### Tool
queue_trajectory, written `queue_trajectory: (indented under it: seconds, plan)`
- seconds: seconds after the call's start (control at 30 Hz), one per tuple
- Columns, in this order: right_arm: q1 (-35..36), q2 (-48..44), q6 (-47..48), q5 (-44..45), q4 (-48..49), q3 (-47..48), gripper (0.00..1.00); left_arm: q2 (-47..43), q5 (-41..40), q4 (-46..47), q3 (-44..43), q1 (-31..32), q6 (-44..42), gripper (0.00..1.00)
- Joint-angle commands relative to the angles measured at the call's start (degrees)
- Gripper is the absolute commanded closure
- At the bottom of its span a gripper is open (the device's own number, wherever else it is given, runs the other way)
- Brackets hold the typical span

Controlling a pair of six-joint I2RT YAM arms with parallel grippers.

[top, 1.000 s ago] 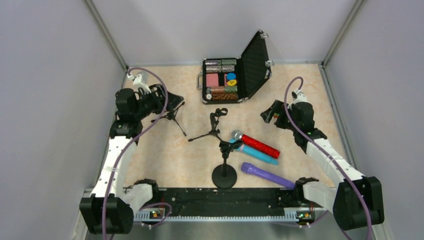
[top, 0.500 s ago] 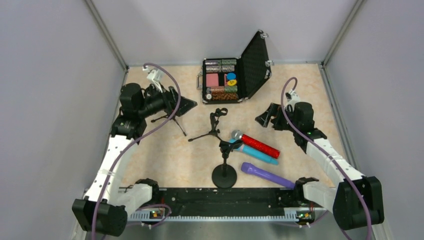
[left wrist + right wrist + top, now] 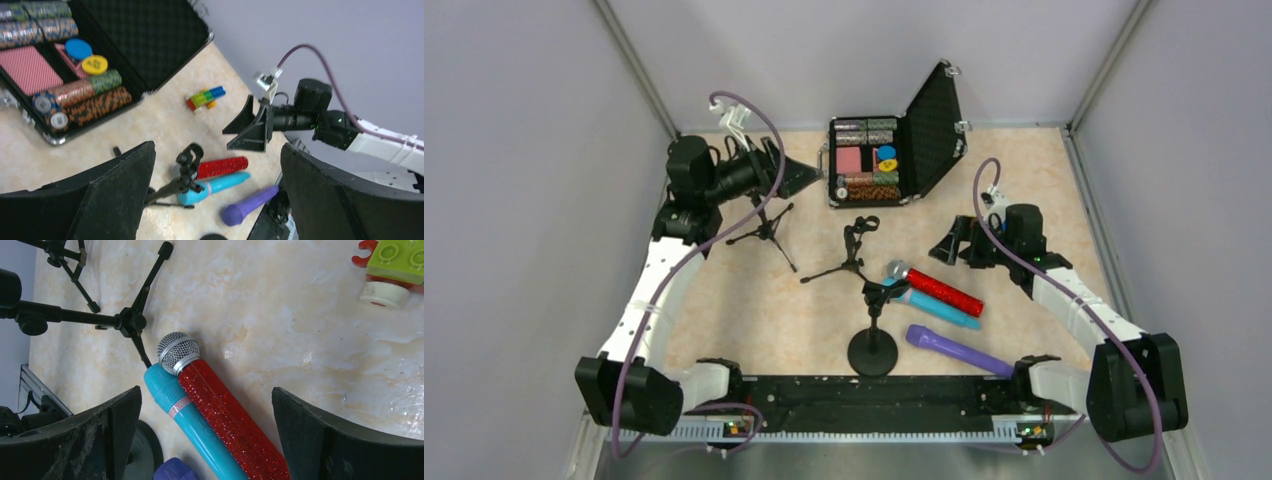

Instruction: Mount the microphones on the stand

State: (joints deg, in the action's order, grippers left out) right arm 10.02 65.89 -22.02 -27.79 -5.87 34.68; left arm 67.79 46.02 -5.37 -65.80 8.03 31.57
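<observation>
Nearest the arm bases, the round-foot stand (image 3: pixel 873 351) stands upright on the table (image 3: pixel 744 310). Just to its right the purple microphone (image 3: pixel 959 351) lies flat, with one end close to the right arm's base. A little farther back, the blue microphone (image 3: pixel 944 312) and the red microphone (image 3: pixel 944 292) lie side by side and touch. Their heads point left. They lie right beside the clip on top of the round-foot stand and near a leg of the small tripod stand (image 3: pixel 848 256) in the middle.

The right gripper (image 3: pixel 954 243) hangs over the table, just behind and to the right of the red microphone. Its jaws are spread wide and hold nothing. In the right wrist view, the red and blue microphones lie on the table between the two fingers (image 3: pixel 90 440), and neither finger touches them. A toy brick car (image 3: pixel 395 267) sits on the table off to one side.

The table has lots of bare room at the front left. The left tripod stand (image 3: pixel 767 230) stands farther back on that side. The left gripper (image 3: pixel 792 178) is up in the air near it. Its jaws are wide apart and empty, and it is well apart from all three microphones.

At the back, an open case (image 3: pixel 894 155) with chips sits close to the back wall. Grey walls (image 3: pixel 524 200) close the table in on the left, right and back.
</observation>
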Motion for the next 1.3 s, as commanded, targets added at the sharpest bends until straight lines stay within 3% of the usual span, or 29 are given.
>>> queue_trajectory:
  seconds: [0.0,0.13,0.4,0.7,1.27]
  plan:
    - [0.6,-0.9,1.5,-2.0,-0.2,2.9,0.01,0.7,0.5,10.2,-6.0,0.1,3.8,0.01]
    - [0.8,-0.9,0.2,-1.0,-0.3,3.1,0.01,2.3,-0.3,8.3,-8.4,0.1,1.9,0.01]
    - [1.7,-0.7,2.7,-0.2,-4.1,4.2,0.01,5.3,-1.4,7.6,-3.4,0.1,2.0,0.01]
    - [3.3,-0.3,4.0,1.8,-4.9,3.2,0.01,7.1,-1.1,5.6,-3.8,0.0,0.9,0.01]
    - [15.6,1.7,10.4,12.7,-10.4,8.5,0.01,6.2,-3.5,5.6,-2.0,0.1,0.3,0.01]
